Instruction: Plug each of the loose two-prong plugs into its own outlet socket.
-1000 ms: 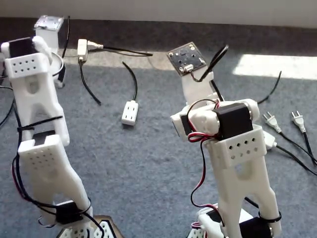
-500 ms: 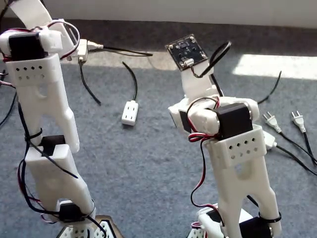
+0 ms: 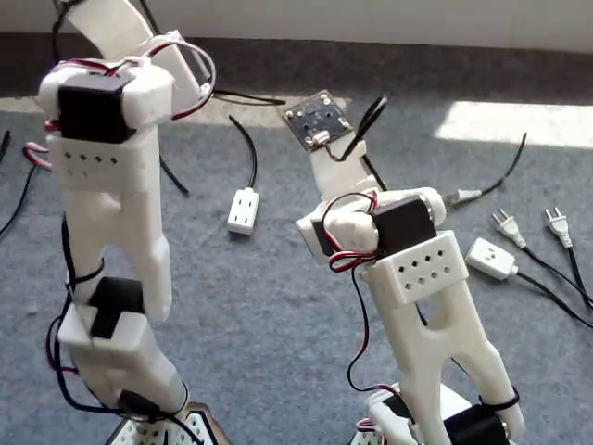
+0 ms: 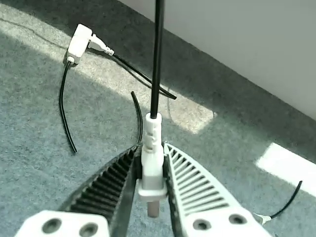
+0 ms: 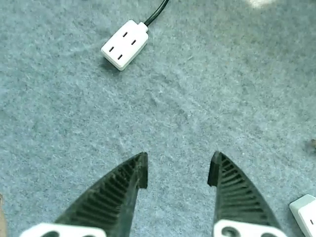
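My left claw [image 4: 151, 148] clamps plug [image 4: 151, 173] above carpet [image 4: 34, 128]; right claw [image 5: 177, 170] gapes empty. Next: align prongs with socket [image 5: 125, 44].

3 skts [image 3: 243, 210] & 5 plugs [image 3: 501, 222]

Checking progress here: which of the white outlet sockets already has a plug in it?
The far socket, by the wall, with a white plug seated in its long side. The mid-carpet socket and the right-side socket are bare.
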You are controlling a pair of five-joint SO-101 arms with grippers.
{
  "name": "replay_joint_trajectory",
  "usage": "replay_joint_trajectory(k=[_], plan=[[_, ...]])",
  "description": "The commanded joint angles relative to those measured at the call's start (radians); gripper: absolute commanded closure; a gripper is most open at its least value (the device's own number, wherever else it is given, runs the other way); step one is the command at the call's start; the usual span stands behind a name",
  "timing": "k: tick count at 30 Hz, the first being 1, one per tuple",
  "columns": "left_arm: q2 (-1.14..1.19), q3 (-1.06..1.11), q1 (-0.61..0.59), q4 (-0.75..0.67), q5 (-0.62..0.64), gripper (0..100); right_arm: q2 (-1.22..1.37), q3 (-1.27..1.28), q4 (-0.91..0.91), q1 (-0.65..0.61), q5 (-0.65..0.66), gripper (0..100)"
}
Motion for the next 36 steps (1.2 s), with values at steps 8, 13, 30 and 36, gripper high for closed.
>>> replay_joint_trajectory(k=[8,13,30,36], plan=[[-0.769,0.796,0.013,-0.092,-0.020,99,-0.025,0.033,-0.044,-0.008,0.002,79.3],[-1.098,1.339,0.012,-0.483,0.083,99,-0.025,0.033,-0.041,-0.008,0.002,79.3],[-1.765,2.569,0.024,-1.746,0.655,99,-0.027,0.025,-0.059,-0.019,-0.023,79.3],[-1.870,2.609,0.156,-1.755,0.853,99,-0.027,0.025,-0.105,-0.102,-0.110,79.3]])
